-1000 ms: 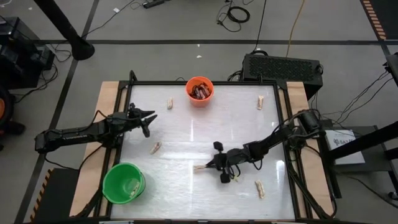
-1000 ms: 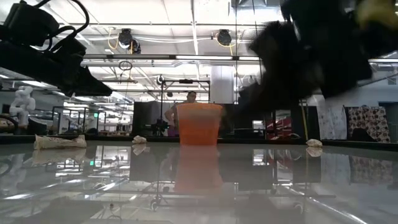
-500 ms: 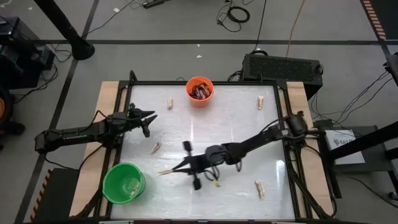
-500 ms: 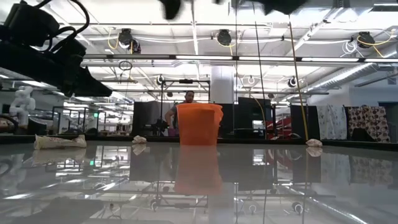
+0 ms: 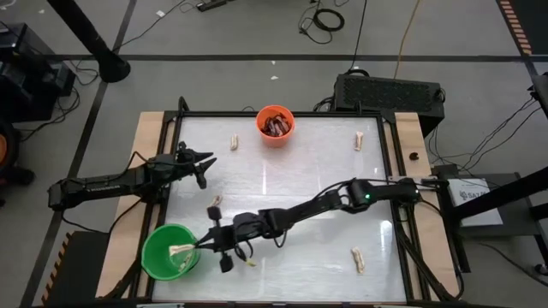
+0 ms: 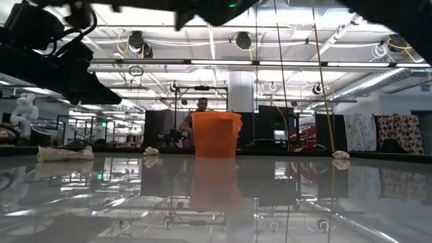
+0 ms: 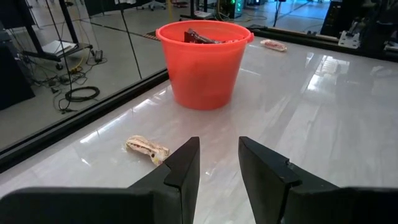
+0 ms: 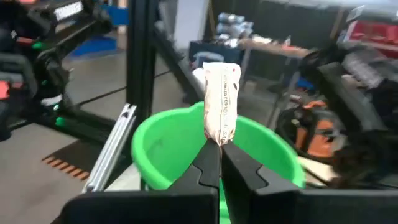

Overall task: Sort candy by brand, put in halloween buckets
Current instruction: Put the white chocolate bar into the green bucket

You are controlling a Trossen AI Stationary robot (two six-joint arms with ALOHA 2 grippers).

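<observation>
High view: the right gripper (image 5: 199, 246) is stretched across the table (image 5: 282, 192) to the green bucket (image 5: 169, 251) at the front left corner, fingers clamped tight on a pale candy (image 8: 221, 103) held about level over the bucket's rim. The left gripper (image 5: 206, 163) hangs near the left edge, fingers partly apart, empty. The orange bucket (image 5: 275, 125) with dark bars stands at the back edge. Other pale candies lie scattered.

No legible text, label or brand on any wrapper, bucket or arm.
</observation>
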